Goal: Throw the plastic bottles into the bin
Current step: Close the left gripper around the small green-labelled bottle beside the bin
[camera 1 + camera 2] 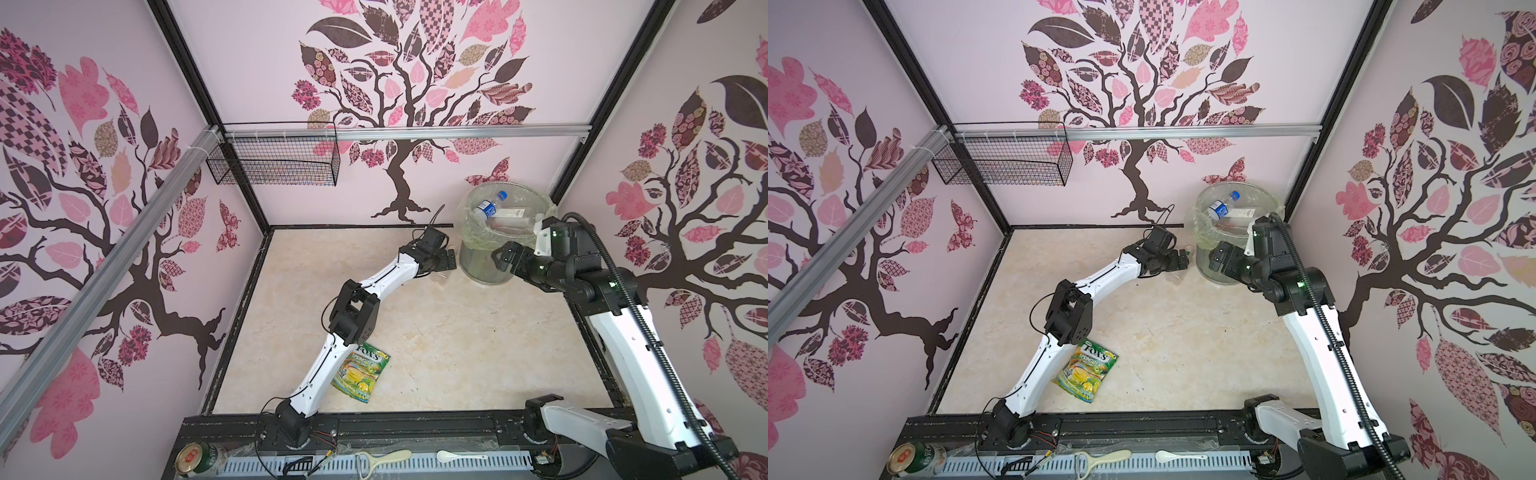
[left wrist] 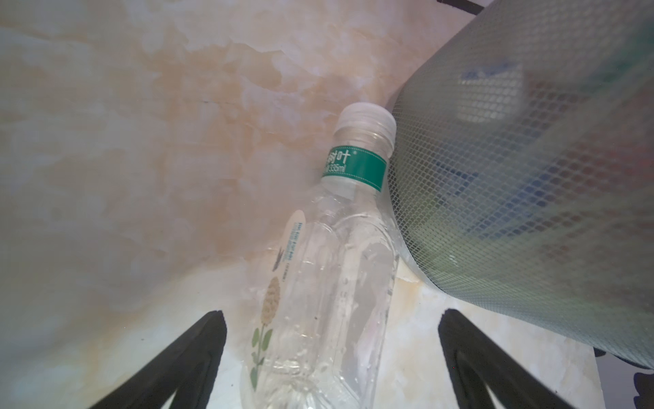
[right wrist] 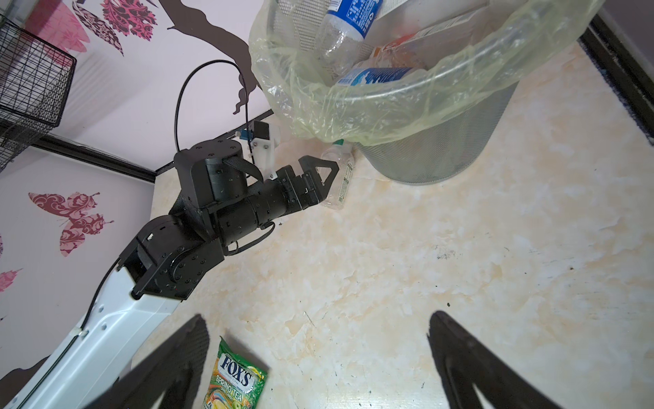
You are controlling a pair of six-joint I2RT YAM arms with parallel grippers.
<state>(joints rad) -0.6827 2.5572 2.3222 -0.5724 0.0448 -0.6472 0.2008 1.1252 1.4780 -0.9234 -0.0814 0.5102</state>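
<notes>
Bin stands far right, several plastic bottles already inside. My right gripper hangs beside it, jaws spread, empty. Left gripper sits low at the bin's left foot, jaws wide, nothing clamped, straddling one clear bottle that lies on the floor, cap touching the bin wall. Plan: close on mid-body, not the neck; squeeze gently, thin plastic probably buckles; lift above the rim before releasing.
</notes>
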